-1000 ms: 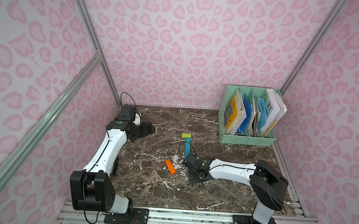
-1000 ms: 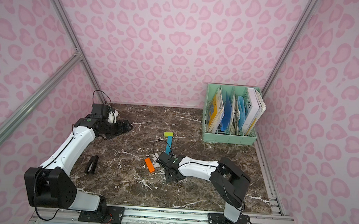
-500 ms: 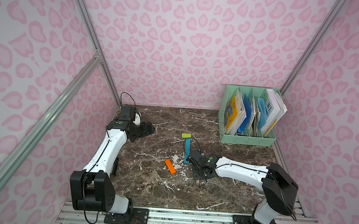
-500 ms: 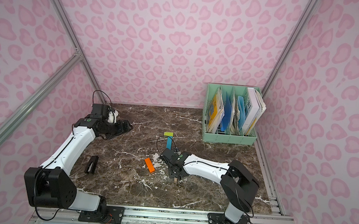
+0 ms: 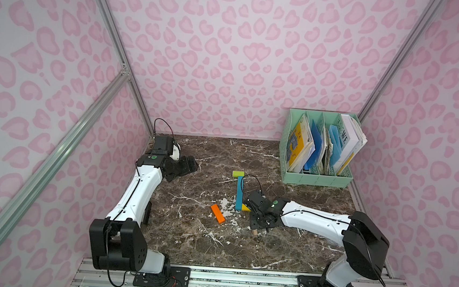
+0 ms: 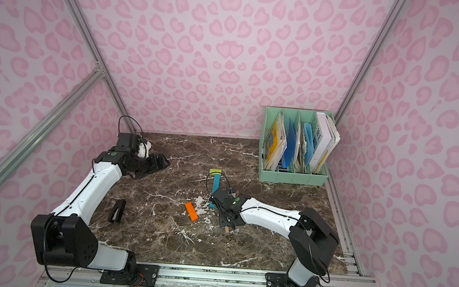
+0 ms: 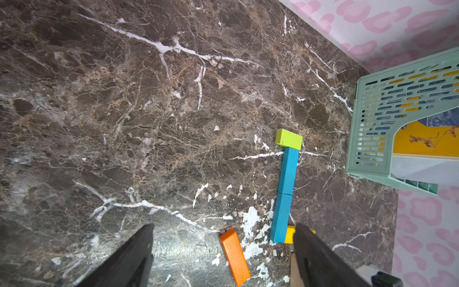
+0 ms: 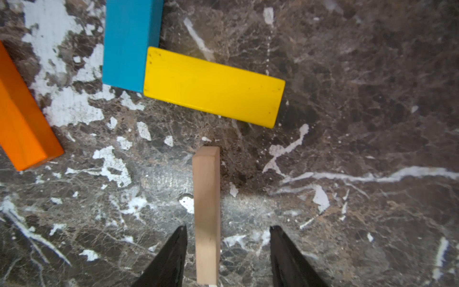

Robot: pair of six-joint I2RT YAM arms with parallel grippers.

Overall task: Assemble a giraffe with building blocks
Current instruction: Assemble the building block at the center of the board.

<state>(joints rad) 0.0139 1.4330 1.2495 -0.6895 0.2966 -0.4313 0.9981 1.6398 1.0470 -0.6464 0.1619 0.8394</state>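
1. Right tool [image 8: 227, 229] released, its jaws either side of the tan block [image 8: 206, 213], clear of it.
2. Left tool [image 5: 187, 165] released, well apart.
3. Giraffe [image 5: 239, 191] lies on the counter [image 5: 270, 251]: green head [image 7: 288, 139], blue neck [image 7: 288, 171], yellow body [image 8: 213, 87] joined; orange block [image 5: 217, 213] near.

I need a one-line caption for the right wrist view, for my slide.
Open right gripper straddles a tan wooden bar, short of the flat yellow bar that touches a blue bar.

Head block [image 5: 238, 174] behind neck blocks [image 5: 239, 191]; body block [image 8: 213, 87] right of their near end; rack [image 5: 315, 180] rightward.
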